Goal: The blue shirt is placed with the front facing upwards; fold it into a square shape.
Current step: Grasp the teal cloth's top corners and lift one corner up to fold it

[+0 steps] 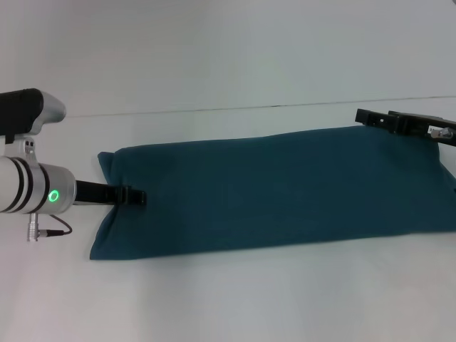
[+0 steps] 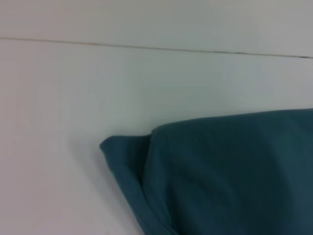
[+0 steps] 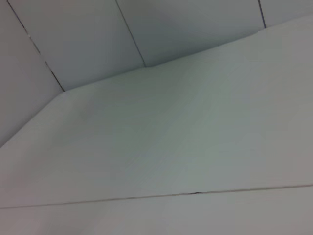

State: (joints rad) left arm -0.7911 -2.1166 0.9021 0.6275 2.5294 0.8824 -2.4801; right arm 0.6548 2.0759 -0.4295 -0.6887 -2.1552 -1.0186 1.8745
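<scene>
blue shirt (image 1: 271,189) lies on the white surface (image 1: 228,306) folded into a long band, plain side up, still not square; left end effector (image 1: 135,197) at its left end, right end effector (image 1: 381,120) at far-right corner, grip state on both: cannot tell.

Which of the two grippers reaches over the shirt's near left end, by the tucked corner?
The left gripper: it lies low over the blue shirt at its left end. The right gripper sits at the shirt's far right corner.

Dark teal-blue shirt (image 1: 271,192) folded into a long horizontal band, plain side up, flat on white table.
</scene>
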